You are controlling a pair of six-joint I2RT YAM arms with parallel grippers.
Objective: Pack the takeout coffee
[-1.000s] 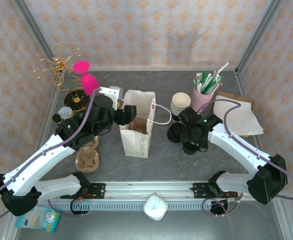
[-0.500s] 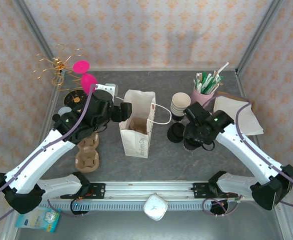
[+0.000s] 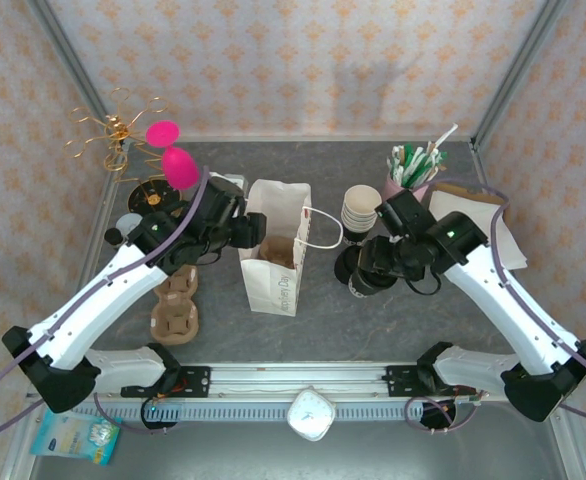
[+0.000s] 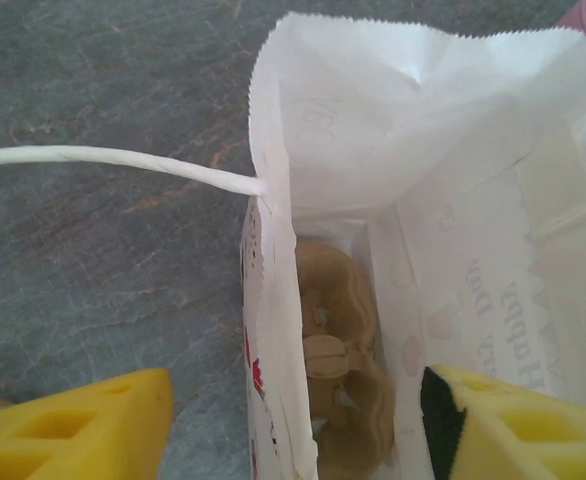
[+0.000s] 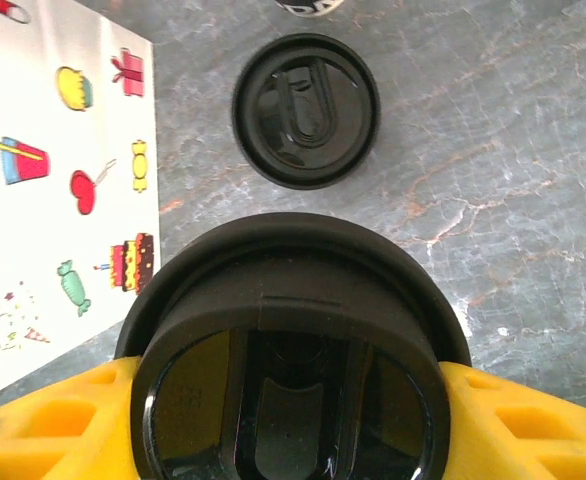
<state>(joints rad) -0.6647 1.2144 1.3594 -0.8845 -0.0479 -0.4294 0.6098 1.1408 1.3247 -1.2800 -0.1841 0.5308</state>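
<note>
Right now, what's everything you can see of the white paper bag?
The white paper bag stands upright, mouth open, on the grey table between the arms. Thin paper, sawtooth top rim, twisted white paper handle sticking out sideways, small colourful party prints and lettering on its walls. A brown pulp cup carrier lies at the bottom inside. The left claw hangs open at the mouth, its fingers straddling one wall; whether they touch it can't be told.
</note>
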